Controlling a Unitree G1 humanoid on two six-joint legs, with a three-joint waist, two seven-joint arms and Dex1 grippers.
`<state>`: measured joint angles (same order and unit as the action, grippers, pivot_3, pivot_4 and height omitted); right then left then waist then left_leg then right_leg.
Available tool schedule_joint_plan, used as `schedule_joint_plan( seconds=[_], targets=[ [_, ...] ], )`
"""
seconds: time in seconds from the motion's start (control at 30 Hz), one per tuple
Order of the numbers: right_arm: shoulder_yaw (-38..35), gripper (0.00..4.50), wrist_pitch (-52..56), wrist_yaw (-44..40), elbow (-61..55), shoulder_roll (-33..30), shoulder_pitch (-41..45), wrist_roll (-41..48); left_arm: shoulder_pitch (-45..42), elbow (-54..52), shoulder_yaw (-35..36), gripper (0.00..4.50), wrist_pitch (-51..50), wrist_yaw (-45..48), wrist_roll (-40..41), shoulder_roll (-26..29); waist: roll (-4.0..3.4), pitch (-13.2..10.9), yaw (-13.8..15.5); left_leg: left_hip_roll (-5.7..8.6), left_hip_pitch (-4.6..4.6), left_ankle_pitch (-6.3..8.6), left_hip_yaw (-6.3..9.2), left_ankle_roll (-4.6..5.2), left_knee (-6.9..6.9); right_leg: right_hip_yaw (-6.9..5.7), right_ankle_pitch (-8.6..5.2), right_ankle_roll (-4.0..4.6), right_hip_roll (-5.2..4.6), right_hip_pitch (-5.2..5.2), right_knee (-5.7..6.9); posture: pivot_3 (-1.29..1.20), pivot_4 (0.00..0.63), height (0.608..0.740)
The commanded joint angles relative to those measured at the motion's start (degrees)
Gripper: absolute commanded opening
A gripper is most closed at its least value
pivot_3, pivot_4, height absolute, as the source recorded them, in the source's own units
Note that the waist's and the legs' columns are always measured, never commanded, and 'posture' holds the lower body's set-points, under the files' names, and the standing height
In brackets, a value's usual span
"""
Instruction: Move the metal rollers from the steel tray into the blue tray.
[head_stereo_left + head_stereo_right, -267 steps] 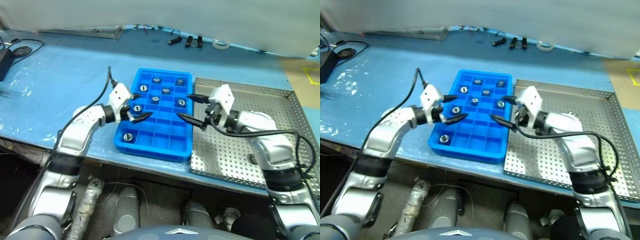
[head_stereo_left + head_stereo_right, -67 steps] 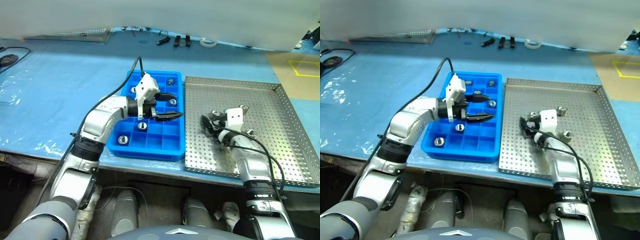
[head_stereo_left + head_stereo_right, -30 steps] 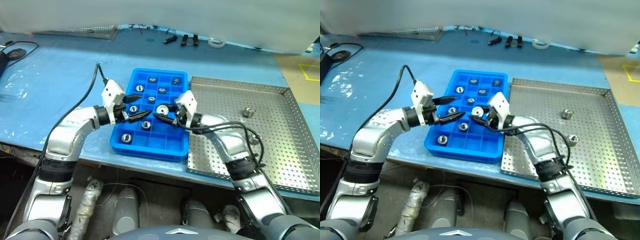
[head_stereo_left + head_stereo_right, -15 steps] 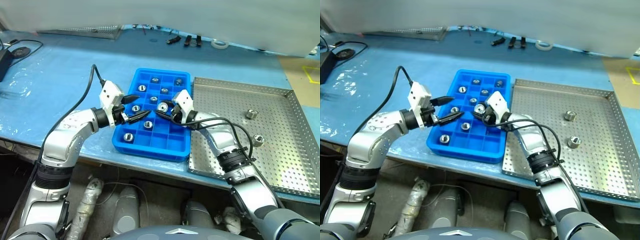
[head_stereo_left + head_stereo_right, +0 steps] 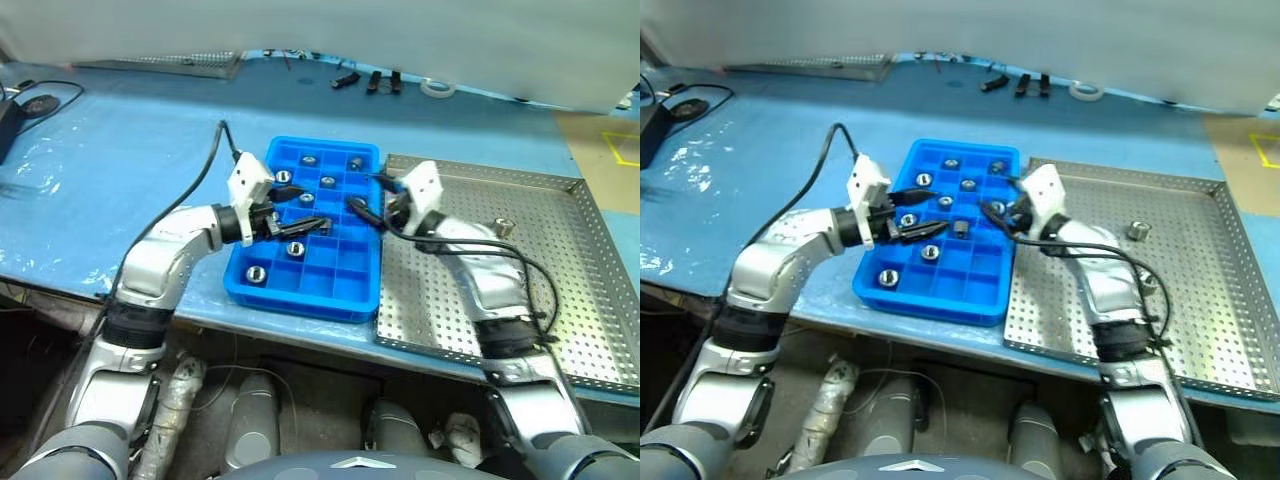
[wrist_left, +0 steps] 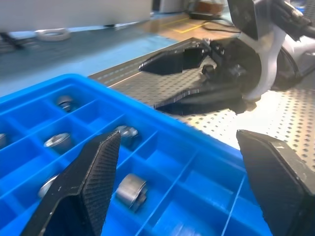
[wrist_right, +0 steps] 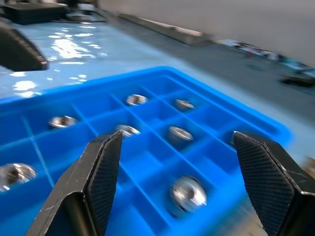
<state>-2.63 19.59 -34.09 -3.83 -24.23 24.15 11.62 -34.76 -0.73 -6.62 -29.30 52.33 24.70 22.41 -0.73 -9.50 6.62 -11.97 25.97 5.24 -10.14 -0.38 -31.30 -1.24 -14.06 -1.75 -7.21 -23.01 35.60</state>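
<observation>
The blue tray (image 5: pixel 352 285) holds several metal rollers in its compartments, among them one on its side (image 5: pixel 961 228) near the middle, seen close up as roller (image 6: pixel 132 189). My left gripper (image 5: pixel 318 210) hangs open over the tray's middle with nothing in it. My right gripper (image 5: pixel 362 190) stands open and empty over the tray's right edge, beside the steel tray (image 5: pixel 560 300). From the left wrist, the right gripper (image 6: pixel 147 84) faces mine with spread fingers. One roller (image 5: pixel 503 228) lies on the steel tray's perforated floor, and another (image 5: pixel 1144 279) sits partly behind my right arm.
Both trays sit side by side on a blue-covered table near its front edge. Black clips (image 5: pixel 385 82) and a roll of tape (image 5: pixel 434 88) lie at the back. A second perforated tray (image 5: pixel 190 63) is at the far left, and cables trail from both wrists.
My right gripper opened, dropped its roller into the blue tray and drew back right to the tray's edge. My left gripper shifted right over the tray.
</observation>
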Motion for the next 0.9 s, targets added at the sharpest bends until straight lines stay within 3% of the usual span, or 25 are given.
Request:
schedule_joint_plan(
  seconds=[0.03, 0.23, 0.4, 0.6, 0.9],
  targets=[
    [-7.5, 3.8, 3.5, 2.5, -8.0, -3.0, -6.1, 2.4, -4.0, 4.1, -2.2, 3.98, 3.8, 3.0, -0.8, -2.9, 0.0, 0.0, -0.5, -0.01, 0.02, 0.0, 0.0, 0.0, 0.01, 0.03, 0.0, 0.0, 0.0, 0.0, 0.0, -0.19, 0.15, 0.74],
    [-15.4, 3.8, 3.0, 7.4, -11.2, -4.2, -16.4, 1.7, -9.4, 12.5, -4.9, 3.98, 8.5, 7.9, -2.9, -7.2, 0.01, 0.0, -3.3, 0.0, -0.06, 0.15, -0.11, 0.25, -0.01, 0.12, 0.0, 0.0, -0.01, -0.01, -0.05, -0.29, 0.15, 0.74],
    [-16.2, 3.8, 1.2, 9.8, -9.4, -3.2, -20.1, 1.1, -11.4, 15.9, -5.9, 3.98, 10.4, 11.0, -3.8, -9.1, 0.0, 0.0, -5.6, -0.02, -0.19, 0.17, -0.23, 0.29, -0.02, 0.16, 0.0, 0.01, 0.0, -0.02, -0.04, -0.32, 0.15, 0.74],
    [-12.7, 3.8, -1.7, 10.2, -5.8, -4.2, -23.1, -3.1, -11.7, 17.0, -6.4, 3.98, 11.2, 12.5, -4.8, -10.0, -0.01, 0.0, -5.8, -0.01, -0.19, 0.22, -0.26, 0.38, -0.06, 0.18, 0.0, 0.03, -0.02, 0.0, -0.05, -0.33, 0.15, 0.74],
    [-14.2, 3.8, -4.2, 13.5, 3.7, -3.8, -25.1, -4.6, -11.1, 16.3, -5.9, 3.98, 10.8, 12.7, -5.3, -9.7, 0.0, 0.0, -5.8, 0.01, -0.17, 0.34, -0.27, 0.58, -0.3, 0.17, 0.0, 0.04, -0.09, 0.14, -0.08, -0.31, 0.15, 0.74]
  ],
)
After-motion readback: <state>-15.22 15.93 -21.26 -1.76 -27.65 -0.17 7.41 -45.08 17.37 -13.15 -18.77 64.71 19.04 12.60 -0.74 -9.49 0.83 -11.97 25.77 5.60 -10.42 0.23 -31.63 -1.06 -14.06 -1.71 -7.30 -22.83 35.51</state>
